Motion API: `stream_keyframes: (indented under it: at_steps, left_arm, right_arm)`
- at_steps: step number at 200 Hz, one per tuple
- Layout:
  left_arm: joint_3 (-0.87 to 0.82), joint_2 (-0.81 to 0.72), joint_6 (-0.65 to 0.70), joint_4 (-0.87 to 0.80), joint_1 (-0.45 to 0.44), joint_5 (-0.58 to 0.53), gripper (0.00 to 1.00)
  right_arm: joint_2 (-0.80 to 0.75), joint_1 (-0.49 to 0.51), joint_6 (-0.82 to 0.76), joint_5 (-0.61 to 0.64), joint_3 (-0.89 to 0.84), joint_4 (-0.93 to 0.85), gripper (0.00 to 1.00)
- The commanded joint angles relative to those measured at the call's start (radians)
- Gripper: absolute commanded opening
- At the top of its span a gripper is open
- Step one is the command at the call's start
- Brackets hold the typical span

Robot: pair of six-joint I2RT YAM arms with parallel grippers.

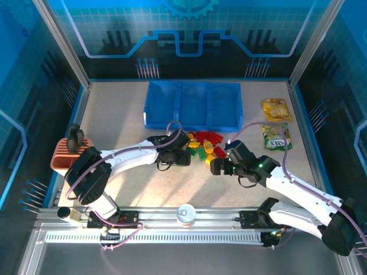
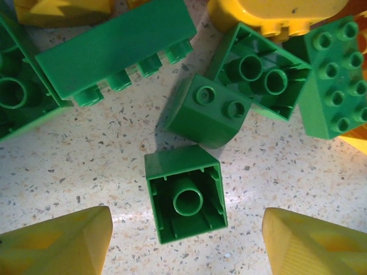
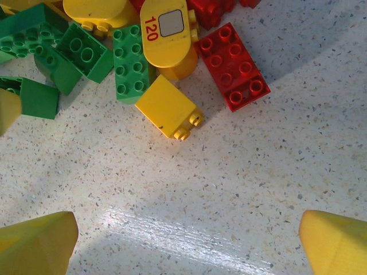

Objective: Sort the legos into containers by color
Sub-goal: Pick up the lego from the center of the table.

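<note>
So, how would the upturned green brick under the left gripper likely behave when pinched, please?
The green brick looks rigid and hollow, so probably light. Its flat, glossy walls may slip or twist if pinched off-centre.

A small green lego (image 2: 185,197) lies upside down, hollow side up, midway between the left gripper's (image 2: 186,249) fingertips and touching neither. Just beyond it, a sloped green piece (image 2: 206,112) with two studs seems tilted, and a long green brick (image 2: 120,48) lies on its side. Ahead of the right gripper (image 3: 186,246), a small yellow brick (image 3: 168,107) lies on its side. It is beside a studs-up red brick (image 3: 232,66) and a rounded yellow piece (image 3: 166,37) marked 120. Beyond the pile (image 1: 203,143), past both grippers, stands the blue tray (image 1: 195,106) of three compartments.
</note>
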Motion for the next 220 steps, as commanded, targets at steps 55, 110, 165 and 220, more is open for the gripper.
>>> stream_keyframes:
  at_steps: [55, 110, 165, 220]
  left_arm:
    - [0.045, 0.074, -0.016, -0.009, -0.007, -0.022, 0.57]
    - [0.089, 0.074, 0.018, -0.058, -0.007, -0.042, 0.31]
    - [0.092, -0.021, 0.038, -0.106, -0.007, -0.087, 0.24]
    - [0.127, -0.130, 0.078, -0.154, 0.005, -0.146, 0.25]
  right_arm:
    - [-0.031, -0.013, 0.036, -0.009, -0.048, 0.033, 0.99]
    - [-0.036, -0.014, 0.036, -0.002, -0.045, 0.019, 0.98]
    - [-0.034, -0.014, 0.038, 0.006, -0.049, 0.020, 0.98]
    - [0.002, -0.015, 0.049, -0.005, -0.049, 0.032, 0.97]
